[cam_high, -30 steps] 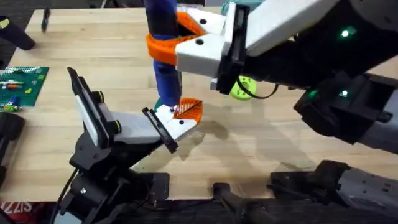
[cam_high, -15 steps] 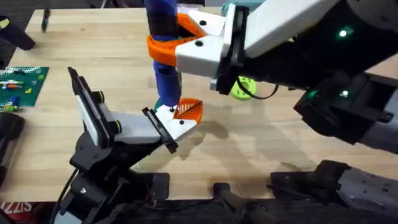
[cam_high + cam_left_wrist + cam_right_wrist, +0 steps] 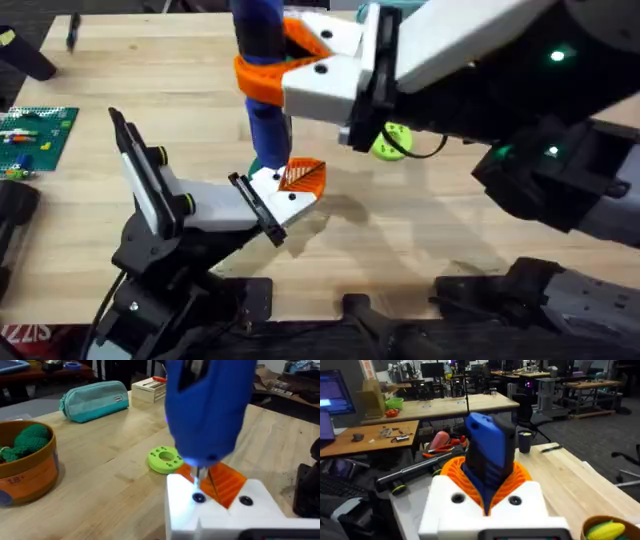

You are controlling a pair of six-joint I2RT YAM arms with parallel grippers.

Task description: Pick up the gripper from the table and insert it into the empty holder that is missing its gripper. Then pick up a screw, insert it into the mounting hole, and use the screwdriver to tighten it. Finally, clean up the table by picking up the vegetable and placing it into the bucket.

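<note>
A robotics lab or workshop: left of the wooden worktable (image 3: 580, 485), toward nine o'clock, stand long benches (image 3: 445, 407) cluttered with tools, lit computer monitors (image 3: 434, 369), office chairs and a cardboard box (image 3: 371, 395).

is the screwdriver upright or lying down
Upright: the screwdriver stands vertically in the right tool, tip down on the gripper seated on the holder.
</note>
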